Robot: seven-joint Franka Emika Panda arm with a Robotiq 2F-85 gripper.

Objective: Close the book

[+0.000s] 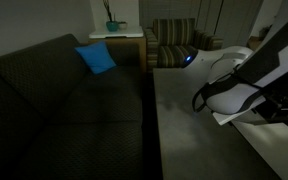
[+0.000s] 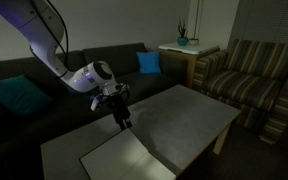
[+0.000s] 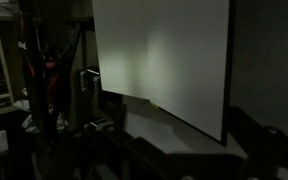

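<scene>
We see matt pale paper on the book [image 2: 124,160], a dull, mottled tabletop [image 2: 189,112], dark woven cloth on the sofa [image 1: 44,95] and glossy white plastic on the arm [image 2: 88,76].

Lighting is dim. A long dark fabric sofa [image 2: 84,62] stands behind the long grey worktop [image 2: 189,115]. A bright blue square cushion [image 2: 149,62] leans against the sofa's backrest near one end, and a teal cushion [image 2: 19,97] rests toward the opposite end. A small pale side table [image 2: 189,52] stands just beside the sofa's arm and bears a teal plant pot [image 2: 182,41]. A striped upholstered armchair [image 2: 249,75] sits next to that table.
</scene>
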